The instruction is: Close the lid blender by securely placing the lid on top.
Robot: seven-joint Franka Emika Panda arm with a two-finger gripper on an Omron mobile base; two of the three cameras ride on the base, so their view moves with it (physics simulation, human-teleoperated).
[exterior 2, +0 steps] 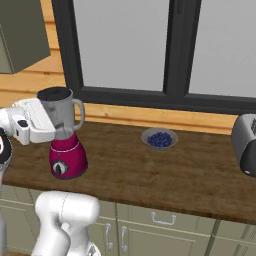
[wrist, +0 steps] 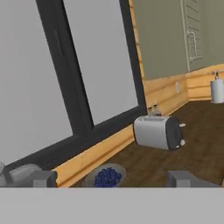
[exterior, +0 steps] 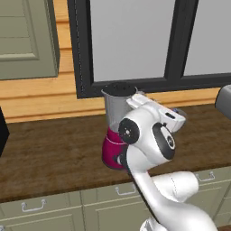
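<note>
Where it caps the blender [exterior 2: 64, 135], the lid [exterior: 119, 89] reads light, rigid, smooth; best pinched by its centre knob, a judgement. Gripper [wrist: 113, 179]: jaws apart, holding nothing.

We see a bowl of blueberries [exterior 2: 159, 138] at centre frame on the wooden worktop [exterior 2: 190, 175]. A silver toaster [exterior 2: 246, 143] sits at the right edge.

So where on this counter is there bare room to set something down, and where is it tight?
Bare wood lies left of the blender, out to the counter's left end. More runs between the blender and the bowl of blueberries, and along the front edge toward the toaster. It is crowded right at the blender jar, where the robot's hand sits close beside it.
</note>
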